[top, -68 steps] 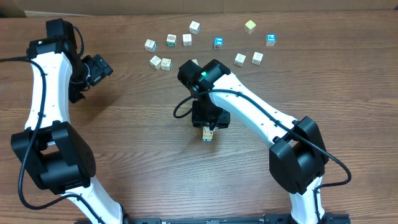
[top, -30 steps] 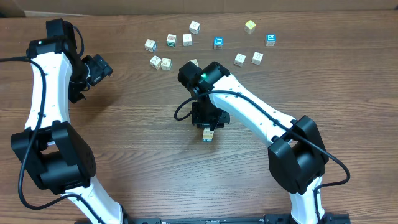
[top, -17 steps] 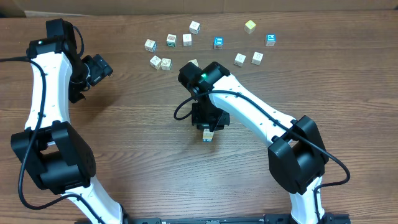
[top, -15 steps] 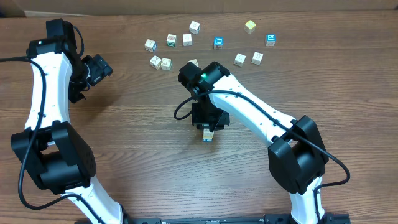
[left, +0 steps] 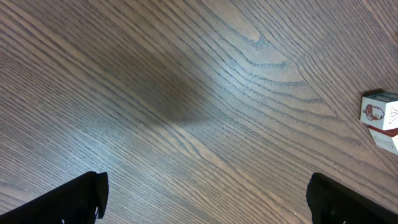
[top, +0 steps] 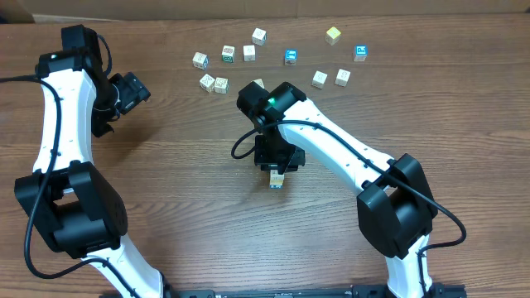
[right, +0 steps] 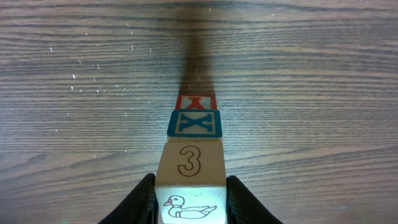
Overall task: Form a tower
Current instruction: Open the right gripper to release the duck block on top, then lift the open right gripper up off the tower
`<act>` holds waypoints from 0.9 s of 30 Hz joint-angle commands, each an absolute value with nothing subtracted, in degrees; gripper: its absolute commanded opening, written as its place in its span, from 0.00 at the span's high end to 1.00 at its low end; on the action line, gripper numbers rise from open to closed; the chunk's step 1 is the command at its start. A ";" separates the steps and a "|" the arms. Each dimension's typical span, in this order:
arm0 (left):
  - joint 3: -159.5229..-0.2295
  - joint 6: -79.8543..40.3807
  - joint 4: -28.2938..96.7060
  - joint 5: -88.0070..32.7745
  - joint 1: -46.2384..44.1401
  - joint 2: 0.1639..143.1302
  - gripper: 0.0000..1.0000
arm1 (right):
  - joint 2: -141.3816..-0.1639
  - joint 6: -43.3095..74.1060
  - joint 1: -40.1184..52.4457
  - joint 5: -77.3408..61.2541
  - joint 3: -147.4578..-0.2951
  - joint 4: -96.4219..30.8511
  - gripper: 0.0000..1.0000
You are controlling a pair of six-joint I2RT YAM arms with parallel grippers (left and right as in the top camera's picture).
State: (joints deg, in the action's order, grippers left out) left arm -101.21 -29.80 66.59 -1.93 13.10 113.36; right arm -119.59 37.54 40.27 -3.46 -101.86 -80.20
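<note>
Well, from overhead almost nothing has shifted over the last couple of seconds. The right gripper [top: 277, 172] hangs at the same spot near the middle of the table [top: 166, 199], straight above the tower [top: 276, 182], which peeks out as a pale square just below the black wrist. The loose cubes [top: 248, 53] along the far edge lie exactly as they did, and the left gripper [top: 132, 93] stays parked up and to the side, well apart from everything. I take that stillness to mean the carrying is over and the placement is settling; letting go is what remains.

Through the left wrist camera I see mostly streaky brown wood grain, matt with a soft sheen. The claw is spread wide and empty, its dark tips at the bottom corners. A single cube [left: 380, 112] with a red print sits at the right edge, with part of another just beneath it.

The right wrist camera looks down the stack. A red cube [right: 198, 101] is at the bottom, a blue-framed cube [right: 194, 123] with an X sits on it, and the top cube [right: 189, 163] of pale, smooth wood shows an outlined 3 and a duck. All three have crisp square edges, and they line up closely, the lower two offset slightly to the right. The black fingers [right: 144, 200] lie against both flanks of the top cube with no gap I can make out, so I read the claw as clasping it.
</note>
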 commanded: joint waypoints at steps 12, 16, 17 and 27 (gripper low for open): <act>-102.28 -29.12 66.59 -1.93 12.73 112.07 0.01 | -119.37 39.24 40.42 -2.15 -101.69 -79.81 0.70; -102.28 -29.12 66.59 -1.93 12.73 112.07 0.00 | -119.37 39.24 40.42 -2.15 -101.69 -79.79 0.64; -102.28 -29.12 66.59 -1.93 12.73 112.07 0.01 | -119.37 39.24 40.42 -2.17 -101.69 -79.79 0.54; -102.28 -29.12 66.59 -1.93 12.73 112.07 0.00 | -117.19 39.62 40.42 0.47 -108.95 -84.68 0.25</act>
